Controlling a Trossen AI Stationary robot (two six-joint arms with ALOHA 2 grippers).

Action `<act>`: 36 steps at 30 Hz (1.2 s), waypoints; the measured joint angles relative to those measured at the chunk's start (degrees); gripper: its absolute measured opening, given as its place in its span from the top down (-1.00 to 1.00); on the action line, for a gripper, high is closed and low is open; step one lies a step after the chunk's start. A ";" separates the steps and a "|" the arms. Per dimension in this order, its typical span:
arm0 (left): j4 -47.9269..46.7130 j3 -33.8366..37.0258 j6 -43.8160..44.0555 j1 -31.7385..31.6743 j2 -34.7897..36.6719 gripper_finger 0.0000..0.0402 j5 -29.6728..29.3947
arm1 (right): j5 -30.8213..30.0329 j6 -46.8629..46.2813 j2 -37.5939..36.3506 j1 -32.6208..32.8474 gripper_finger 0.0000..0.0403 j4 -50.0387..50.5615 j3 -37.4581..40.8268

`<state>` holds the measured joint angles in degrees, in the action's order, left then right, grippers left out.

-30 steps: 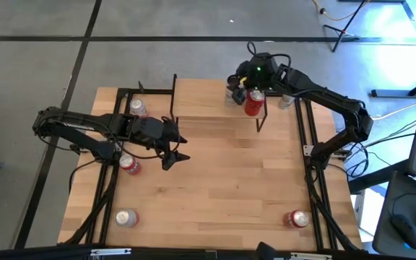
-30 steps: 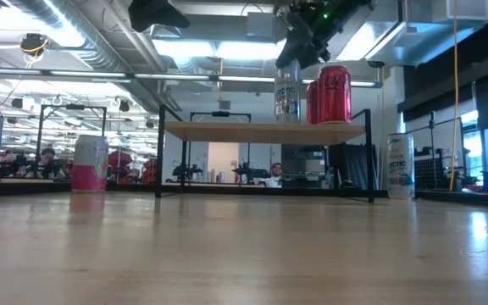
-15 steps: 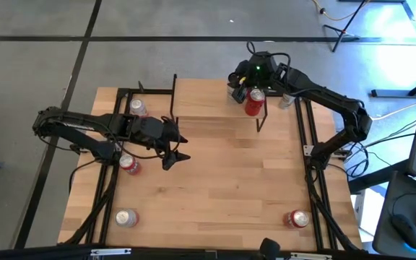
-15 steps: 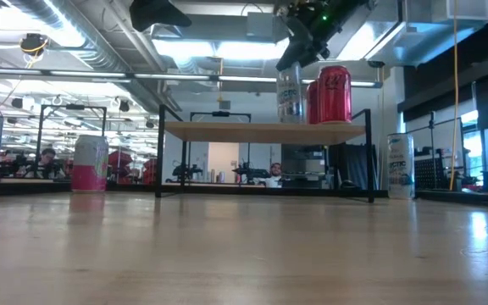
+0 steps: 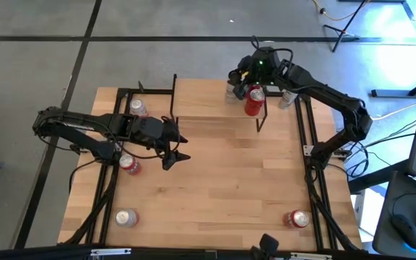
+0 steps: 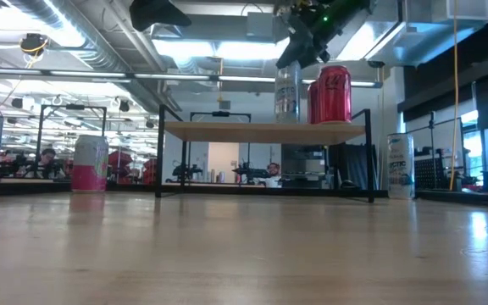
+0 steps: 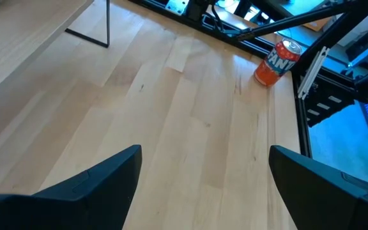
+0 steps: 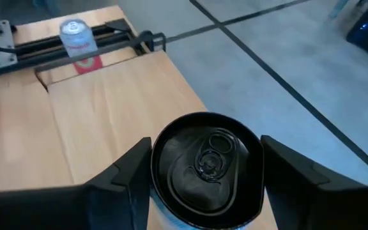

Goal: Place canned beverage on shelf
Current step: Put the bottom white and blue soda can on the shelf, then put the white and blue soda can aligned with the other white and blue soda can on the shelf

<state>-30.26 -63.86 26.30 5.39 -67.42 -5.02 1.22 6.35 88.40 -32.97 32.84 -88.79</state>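
Observation:
The shelf (image 5: 208,101) stands at the table's far side and also shows in the low view (image 6: 261,131). A red can (image 5: 253,103) stands on its right end. A silver can with a dark top (image 8: 206,160) stands upright on the plank beside the red can (image 6: 287,97). My right gripper (image 5: 238,81) is over the silver can, shut on it. My left gripper (image 5: 181,147) hangs open and empty above the table's left middle, with bare tabletop between its fingers in the left wrist view (image 7: 203,166). My right gripper comes down on the silver can from above. Its two fingers (image 8: 126,182) lie against opposite sides of the can's upper wall (image 8: 161,191), just below the rim. The can stands upright with its bottom on the shelf's plank (image 6: 287,121).
A white and teal can (image 6: 401,165) stands on the table to the right of the shelf. Further cans stand at the table's left side (image 5: 139,107), (image 5: 129,165), (image 5: 126,217) and near right corner (image 5: 297,219). An orange can (image 7: 278,62) shows in the left wrist view.
My right arm's wrist has shifted a little toward the table's far edge above the shelf. The silver can stays standing on the plank beside the red can.

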 joint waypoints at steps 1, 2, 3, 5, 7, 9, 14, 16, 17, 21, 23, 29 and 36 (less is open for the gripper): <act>0.01 0.00 0.00 0.00 0.00 -0.69 -0.01 | -0.30 0.02 0.00 -0.07 -0.05 0.37 0.00; 0.05 0.00 0.00 0.00 0.00 -0.69 -0.02 | -0.64 0.02 0.03 -0.09 -0.05 0.49 0.03; 0.16 0.00 0.00 0.00 0.00 -0.69 -0.02 | -0.77 0.04 0.08 -0.09 -0.05 0.47 0.07; 0.48 0.00 0.01 0.00 0.00 -0.69 -0.02 | -0.99 0.07 0.11 -0.09 -0.11 0.41 0.31; 0.48 0.00 0.02 0.00 0.00 -0.69 -0.02 | -0.95 0.23 0.11 -0.09 -0.25 0.54 0.33; 0.47 0.00 0.02 0.00 0.00 -0.69 -0.02 | -0.95 0.96 0.19 -0.07 -0.42 0.61 0.33; 0.47 0.00 0.04 0.00 0.00 -0.69 -0.02 | -0.75 1.14 0.21 -0.06 -0.75 0.34 0.29; 0.46 0.00 0.15 0.00 0.00 -0.69 0.00 | -0.86 1.11 0.06 -0.04 -0.82 1.95 -0.43; 0.46 0.00 0.28 0.00 0.00 -0.69 -0.02 | -1.45 1.08 0.01 -0.04 -0.85 3.12 -1.45; 0.46 0.00 0.28 0.00 0.00 -0.69 -0.01 | -5.04 1.01 -0.91 -0.06 -0.88 11.57 -8.44; 0.46 0.00 0.28 0.00 0.00 -0.69 0.00 | -6.68 0.59 -1.22 -0.07 -0.88 16.69 -12.91; 0.44 0.00 0.27 0.00 0.00 -0.69 0.00 | -19.58 -4.35 -2.26 -0.07 -0.80 34.39 -21.21; 0.34 0.00 0.07 0.00 0.00 -0.69 0.00 | -29.96 -13.44 -6.12 -3.99 -0.64 39.38 -13.40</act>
<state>-29.93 -63.86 26.37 5.39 -67.42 -5.02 -28.74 -7.09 82.28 -36.96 72.23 -102.19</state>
